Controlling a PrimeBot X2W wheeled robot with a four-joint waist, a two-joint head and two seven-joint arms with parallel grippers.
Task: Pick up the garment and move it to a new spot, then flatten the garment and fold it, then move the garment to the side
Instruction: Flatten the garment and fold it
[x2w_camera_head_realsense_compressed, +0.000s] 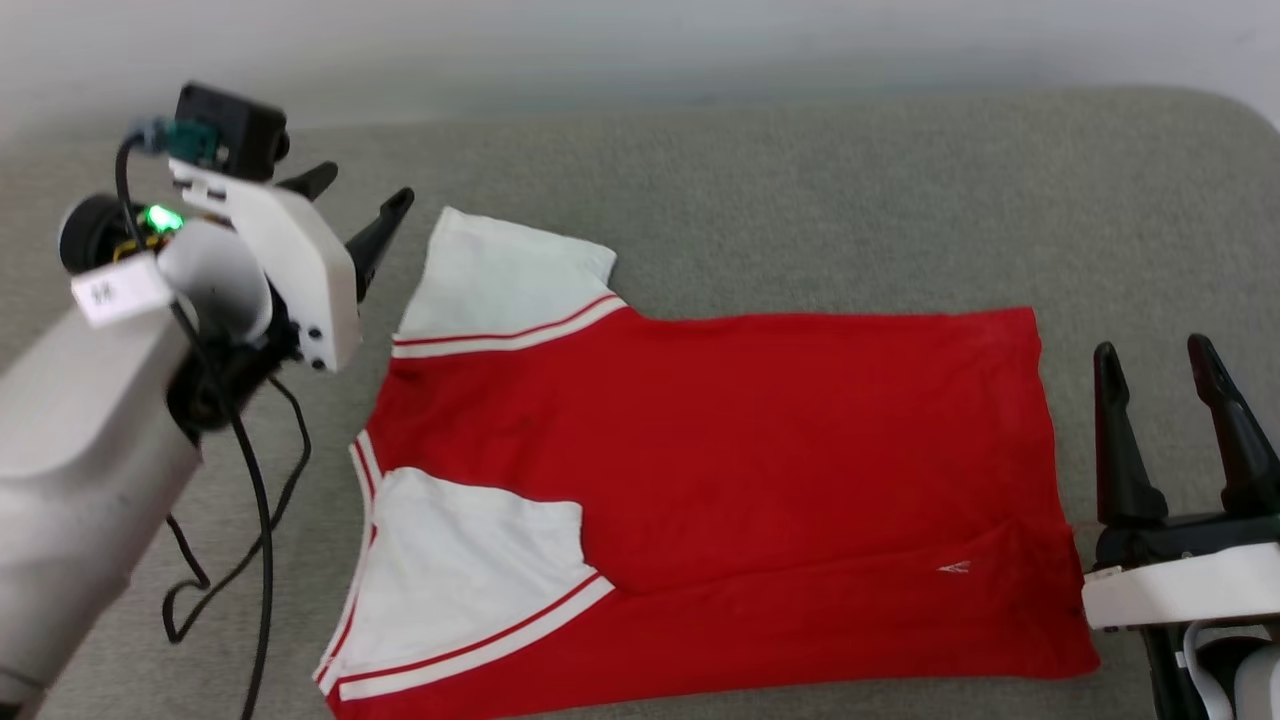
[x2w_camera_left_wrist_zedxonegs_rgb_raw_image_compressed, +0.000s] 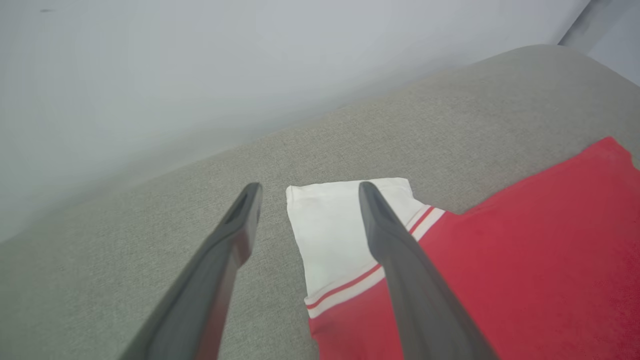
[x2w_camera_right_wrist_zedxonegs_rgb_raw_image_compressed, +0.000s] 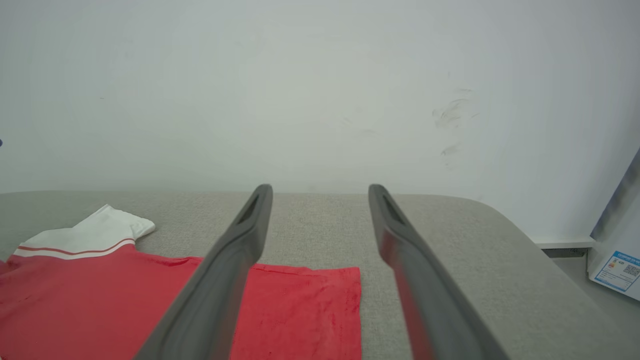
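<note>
Shirt: The red shirt with white sleeves lay flat on the grey cushion, with no big wrinkles visible.
Long axis: The shirt ran from the robot's left to its right. The collar end pointed to the left, the far sleeve pointed to the back, the near sleeve was folded in over the body, and the straight bottom hem pointed to the right.
Left claw: The left claw was opened wide and held nothing. It stood just beside the shirt's far sleeve, off the outer edge of that sleeve, with its fingers pointing away from the robot.
Right claw: The right claw was also opened wide and empty. It stood just beside the shirt's hem, nearer to the far corner, and was not touching the cloth.
Nearer arm: Each arm had its own end of the shirt. The left one was nearer to the sleeves and the right one was nearer to the hem.
Stage: I judged that the flattening was finished and the fold had begun.
Key relation: The far sleeve lay to the right of the left claw, on the side toward the shirt's body. I think a small move that way and down would put the fingers over its edge.
Risk: The cloth was thin and flat on the soft cushion, so the fingers could pinch the cushion cover or slide over the sleeve.
</note>
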